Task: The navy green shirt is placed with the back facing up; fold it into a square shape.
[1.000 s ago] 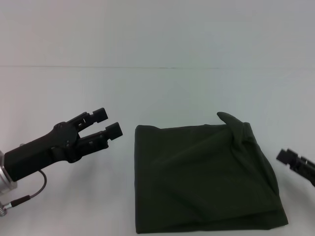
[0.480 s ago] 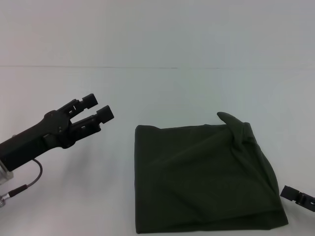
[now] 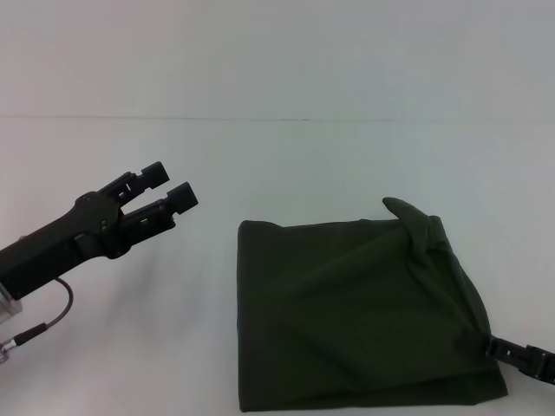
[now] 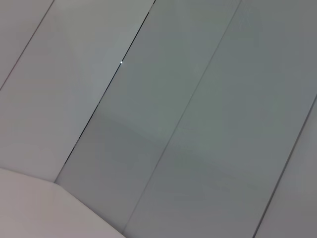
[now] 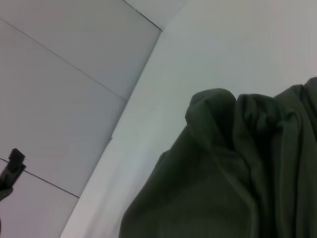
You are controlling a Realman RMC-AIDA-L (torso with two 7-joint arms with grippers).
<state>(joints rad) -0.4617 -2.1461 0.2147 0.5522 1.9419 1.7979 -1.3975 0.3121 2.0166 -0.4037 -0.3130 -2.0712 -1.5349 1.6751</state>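
- Bare table (image 3: 286,165) from 9 round to 3 o'clock of the navy green shirt (image 3: 360,316); free passage.
- Left gripper (image 3: 171,186), fingers parted, blocks the 10 o'clock side, well apart.
- Right gripper (image 3: 503,348) touches the shirt's 4 o'clock edge.

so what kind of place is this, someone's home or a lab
Probably a lab or test bench: a bare white table, plain panelled walls, and only the navy green shirt between the left gripper and right gripper.

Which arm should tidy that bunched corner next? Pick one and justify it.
Right. The right claw sits at the near right edge of the dark olive-green fabric shirt, on the bunched side; the left claw hovers open, apart from it.
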